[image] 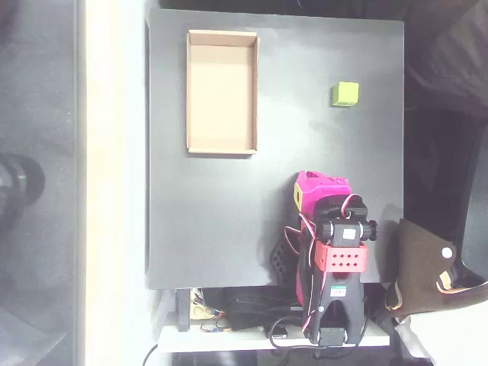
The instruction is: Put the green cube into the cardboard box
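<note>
We judge the reach not yet begun: green cube upper right, cardboard box upper left empty, folded arm's gripper state indiscernible; next, reach to the cube.

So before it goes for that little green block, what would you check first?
1. Green cube lies free on the dark board, nothing touching it: ok.
2. Cardboard box is open and has nothing inside: ok.
3. Cube and box sit well apart, bare board between them: ok.
4. The pink arm is folded at the board's near edge, far from the cube: ok.
5. Whether its gripper is open: cannot tell.
</note>
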Controlling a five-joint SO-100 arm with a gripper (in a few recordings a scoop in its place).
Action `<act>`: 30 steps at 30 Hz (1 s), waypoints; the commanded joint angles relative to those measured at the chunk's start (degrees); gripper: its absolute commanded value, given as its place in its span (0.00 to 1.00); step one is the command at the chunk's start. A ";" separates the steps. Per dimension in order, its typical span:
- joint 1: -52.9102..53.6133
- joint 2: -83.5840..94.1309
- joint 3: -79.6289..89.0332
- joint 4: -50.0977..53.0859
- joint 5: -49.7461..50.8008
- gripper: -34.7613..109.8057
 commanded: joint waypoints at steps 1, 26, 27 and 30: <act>-0.53 0.09 0.70 1.67 0.18 0.26; -0.26 0.09 -3.25 0.97 -0.35 0.26; -0.44 0.09 -4.75 0.97 -0.35 0.26; -0.88 0.09 -9.58 0.97 -0.35 0.26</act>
